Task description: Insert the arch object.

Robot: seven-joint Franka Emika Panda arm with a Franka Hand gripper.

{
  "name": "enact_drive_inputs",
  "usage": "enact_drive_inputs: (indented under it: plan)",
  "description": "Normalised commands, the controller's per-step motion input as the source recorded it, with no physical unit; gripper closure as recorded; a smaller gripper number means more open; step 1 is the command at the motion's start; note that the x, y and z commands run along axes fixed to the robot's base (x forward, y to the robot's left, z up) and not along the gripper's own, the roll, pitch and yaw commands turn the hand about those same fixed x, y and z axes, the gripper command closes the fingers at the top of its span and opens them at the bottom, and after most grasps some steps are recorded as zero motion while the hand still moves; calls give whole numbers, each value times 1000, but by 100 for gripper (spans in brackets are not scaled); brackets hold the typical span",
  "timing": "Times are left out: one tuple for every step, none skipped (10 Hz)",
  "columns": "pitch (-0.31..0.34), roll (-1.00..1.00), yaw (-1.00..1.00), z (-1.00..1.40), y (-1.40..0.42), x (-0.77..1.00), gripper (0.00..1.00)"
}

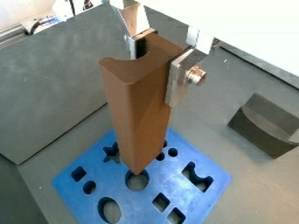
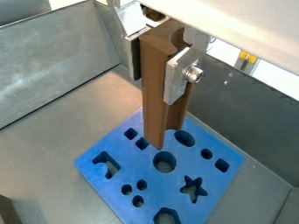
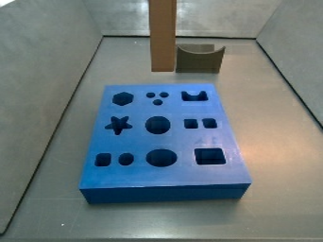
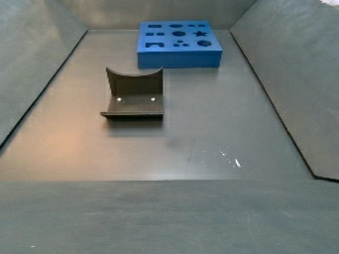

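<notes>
My gripper (image 1: 160,66) is shut on the arch object (image 1: 135,114), a tall orange-brown block with a curved notch in its top end. It holds the block upright near its top, between the silver fingers (image 1: 179,80). The block's lower end hangs well above the blue board (image 1: 176,186), over its middle holes. Both wrist views show this; in the second one the gripper (image 2: 156,70) holds the block (image 2: 158,105) above the board (image 2: 135,166). A side view shows the block (image 3: 163,36) over the far edge of the board (image 3: 164,194), with the gripper out of frame.
A squat olive-grey piece with a curved notch (image 3: 198,57) lies on the grey floor behind the board and also shows in a wrist view (image 1: 268,122). In a side view it (image 4: 133,94) lies nearer the camera than the board (image 4: 179,60). Sloping grey walls ring the floor.
</notes>
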Motion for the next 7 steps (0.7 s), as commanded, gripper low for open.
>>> enact_drive_inputs:
  plan:
    - [0, 0, -20, 0, 9, -86, 100]
    - [0, 14, -817, -77, 0, 86, 100]
    - [-17, 19, -1000, -140, 14, 66, 100]
    - [-26, 76, -966, -263, 31, 123, 100]
    - [0, 116, -863, -303, 63, 291, 100]
    - [0, 101, -791, -303, 111, 414, 100]
    - [0, 107, -789, -317, 114, 411, 100]
